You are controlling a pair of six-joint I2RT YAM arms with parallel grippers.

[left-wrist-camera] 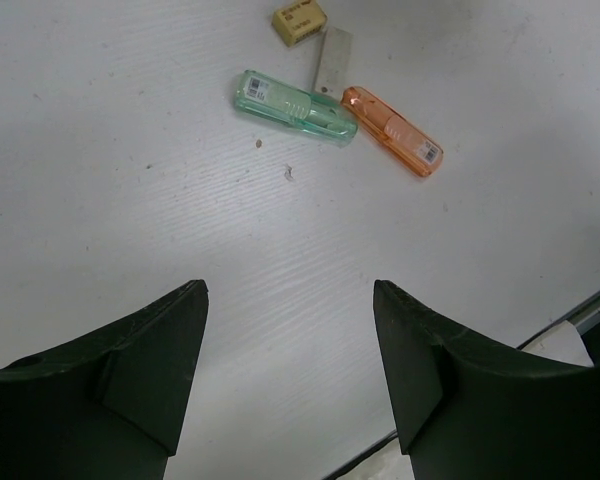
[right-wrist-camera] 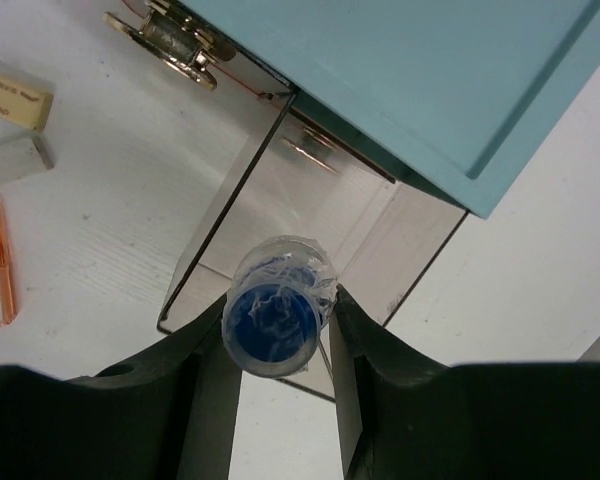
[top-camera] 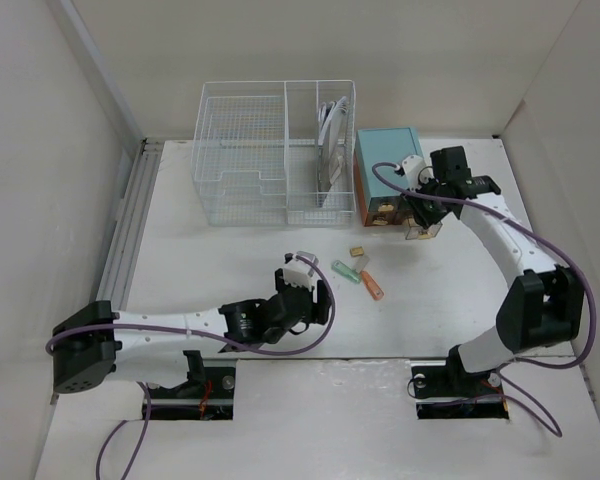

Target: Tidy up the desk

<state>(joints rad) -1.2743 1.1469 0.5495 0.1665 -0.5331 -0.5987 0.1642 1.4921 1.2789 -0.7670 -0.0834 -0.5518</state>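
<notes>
Top external view: the tabletop (top-camera: 210, 270) fills the cell from wall to wall, with a rail (top-camera: 130, 225) along its left edge. A wire basket (top-camera: 242, 150) stands at the back centre. A teal box (top-camera: 385, 160) sits just beside it on the right, and its clear drawer (top-camera: 421, 230) stands open toward the arms. Over that drawer hangs the right claw (right-wrist-camera: 280, 312), pinching a small clear tube (right-wrist-camera: 275, 275) with a blue end. In the right wrist view the tube sits above the near part of the drawer and looks to be not yet down inside it. The left claw (left-wrist-camera: 288, 300) is spread wide and empty, low over bare tabletop, facing the loose cluster just beyond it. There a green case (left-wrist-camera: 295, 105) and an orange case (left-wrist-camera: 392, 145) lie end to end and nearly touch. A grey block (left-wrist-camera: 332, 60) lies by their junction, and an eraser (left-wrist-camera: 300, 20) is beside the block. Judgement: the step in hand is stowing the tube in the drawer. The next move calls for releasing the tube clear of the thin drawer walls, then withdrawing upward without snagging the box front. Four small items are left on the tabletop, so the task looks well short of done. The green case is the nearest pick for the left arm.
</notes>
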